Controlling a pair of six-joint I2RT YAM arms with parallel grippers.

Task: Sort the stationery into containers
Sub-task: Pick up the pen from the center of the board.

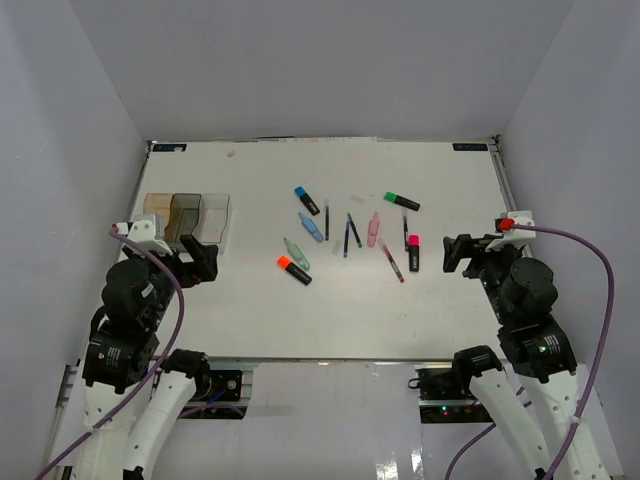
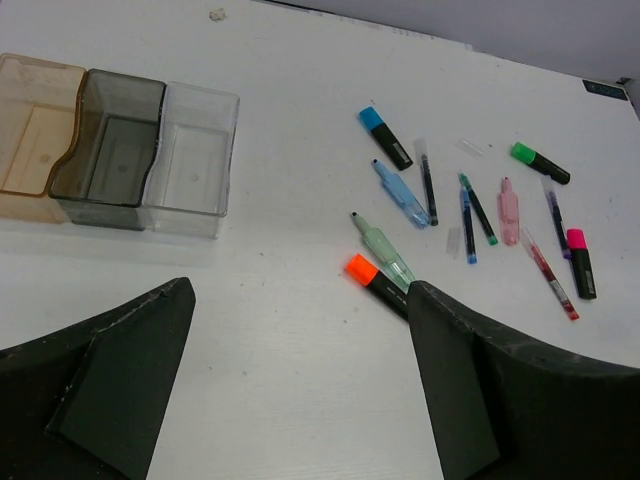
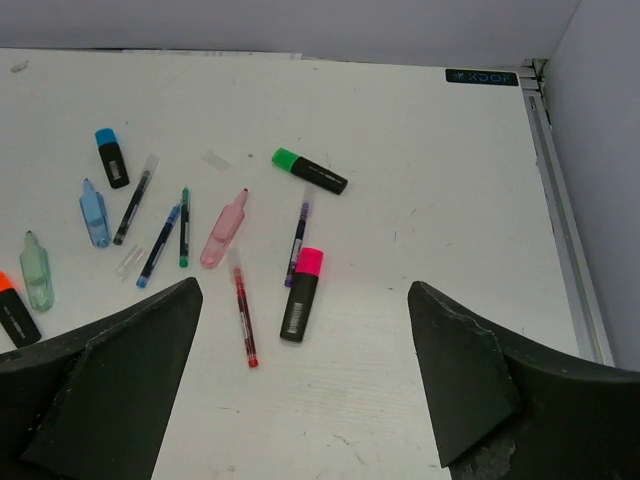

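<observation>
Hovering wide open and empty, left hand (image 2: 300, 385) and right hand (image 3: 303, 395) are well clear of the thin red pen (image 3: 243, 316) beside the pink-capped black highlighter (image 3: 299, 303).

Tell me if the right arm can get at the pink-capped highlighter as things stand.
Probably yes. The right gripper is open and faces the pink-capped highlighter, which lies flat on the table with nothing on top. The purple pen close by its cap is the only crowding.

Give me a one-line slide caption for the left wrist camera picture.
Open left pincer above the table: three empty joined containers at left, scattered stationery at right, orange-capped highlighter nearest.
</observation>
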